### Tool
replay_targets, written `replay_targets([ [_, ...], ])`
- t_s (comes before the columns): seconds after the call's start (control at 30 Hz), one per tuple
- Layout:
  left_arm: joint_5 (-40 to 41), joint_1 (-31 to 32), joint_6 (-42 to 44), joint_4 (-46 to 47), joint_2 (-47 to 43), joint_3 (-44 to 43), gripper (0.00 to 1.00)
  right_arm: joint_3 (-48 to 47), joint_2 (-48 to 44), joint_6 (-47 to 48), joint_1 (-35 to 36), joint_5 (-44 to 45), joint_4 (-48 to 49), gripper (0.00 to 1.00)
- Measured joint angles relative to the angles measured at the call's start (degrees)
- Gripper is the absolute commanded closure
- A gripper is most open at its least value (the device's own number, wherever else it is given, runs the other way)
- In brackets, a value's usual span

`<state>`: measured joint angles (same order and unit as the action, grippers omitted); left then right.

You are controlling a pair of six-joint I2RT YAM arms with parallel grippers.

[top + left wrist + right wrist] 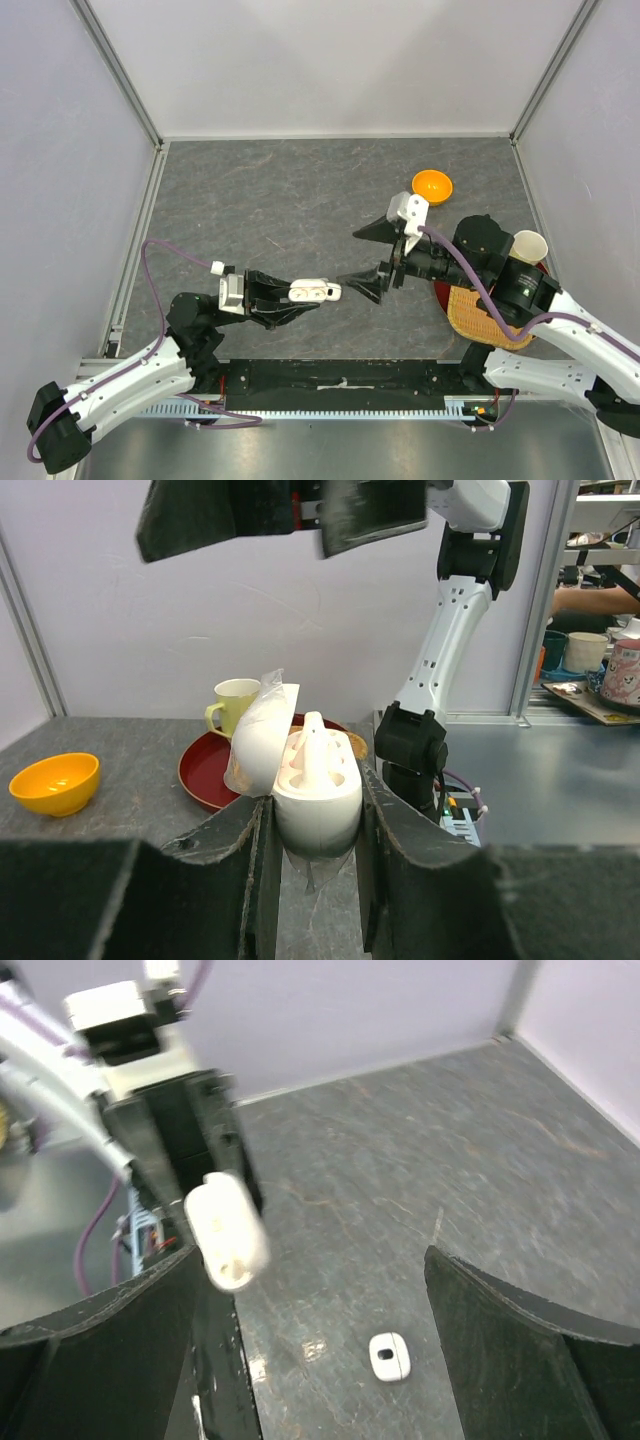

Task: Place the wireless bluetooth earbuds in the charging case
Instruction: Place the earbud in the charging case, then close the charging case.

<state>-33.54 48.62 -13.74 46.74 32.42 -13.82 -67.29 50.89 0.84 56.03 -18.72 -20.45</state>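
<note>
1. One earbud [314,738] stands proud in the open case [320,805]; a jolt could tip it out.
2. Left jaws clamp the case aloft; a slip drops both.
3. Right jaws, wide open beside it, could knock it.

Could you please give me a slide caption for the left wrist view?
Left pincer shut on an open white pill-shaped plastic charging case, the right pincer open opposite it.
</note>
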Motion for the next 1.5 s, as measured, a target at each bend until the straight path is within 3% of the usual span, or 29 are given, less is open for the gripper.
replay_targets([
  [0.2,0.04,0.0,0.0,-0.59,-0.09,0.0,0.98,2.93,1.14,-11.63,-0.07,15.08,3.48,0.02],
  [0.5,0.17,0.0,0.0,-0.85,-0.07,0.0,0.98,4.35,4.24,-24.09,-0.07,20.57,7.76,0.02],
  [1.13,0.52,0.0,-0.46,3.08,0.46,0.79,0.98,8.83,9.77,-29.81,-0.04,8.74,11.1,0.02],
  [1.5,2.25,0.17,-0.57,2.51,1.51,1.09,0.98,11.45,7.82,-29.46,-0.33,4.76,13.09,0.02],
])
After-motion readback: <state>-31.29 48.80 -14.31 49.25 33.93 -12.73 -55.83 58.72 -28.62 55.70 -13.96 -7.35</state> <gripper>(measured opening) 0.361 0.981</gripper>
